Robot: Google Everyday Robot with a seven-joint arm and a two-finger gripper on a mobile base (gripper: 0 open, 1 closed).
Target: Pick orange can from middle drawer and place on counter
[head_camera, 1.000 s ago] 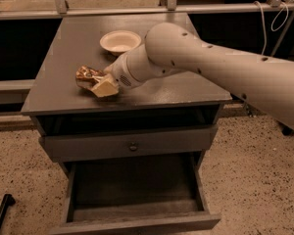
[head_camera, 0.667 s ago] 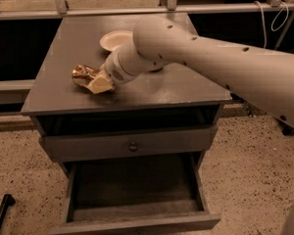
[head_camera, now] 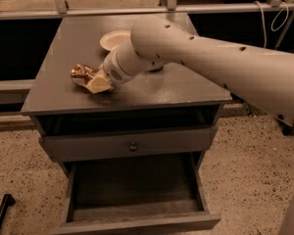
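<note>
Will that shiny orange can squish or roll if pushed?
Probably squishes easily: the orange can already looks crumpled, so likely thin and light. Its dents should stop it rolling far on the counter. The pincer is right against it.

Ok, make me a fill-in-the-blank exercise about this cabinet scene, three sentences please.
1. The crumpled orange-gold metal can lies ____ the flat grey wooden counter.
2. The gripper is at the ____, near the counter's left edge.
3. The wide grey wooden drawer below the knobbed drawer front is pulled ____.
Missing words: on; can; open.
</note>
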